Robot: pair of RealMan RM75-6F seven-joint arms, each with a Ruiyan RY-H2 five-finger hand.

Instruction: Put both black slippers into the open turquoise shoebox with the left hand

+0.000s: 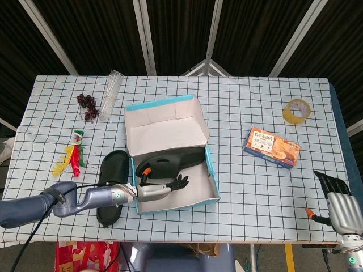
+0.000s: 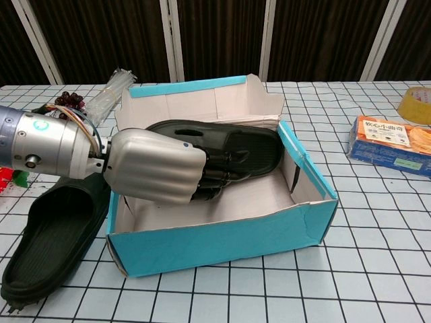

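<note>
**Q:** Where do the two slippers lie?

**A:** One black slipper [image 2: 236, 145] lies inside the open turquoise shoebox [image 2: 222, 239], along its far side by the raised lid. The second black slipper [image 2: 50, 232] lies on the checked tabletop [image 1: 238, 113], just beside the box's left wall.

**Q:** And the hands?

**A:** The left hand [image 2: 158, 165] reaches over the box's left wall, its dark fingers [image 2: 219, 171] spread and resting against the slipper inside; whether they grasp it cannot be told. The right hand [image 1: 339, 201] hangs at the tabletop's near right corner, released, holding nothing.

**Q:** What else is there?

**A:** An orange snack box [image 1: 272, 147] and a roll of tape [image 1: 297, 110] lie to the right; dark grapes [image 1: 87, 105], a clear plastic bundle [image 1: 112, 90] and a red-and-yellow toy [image 1: 70, 156] lie to the left.
</note>
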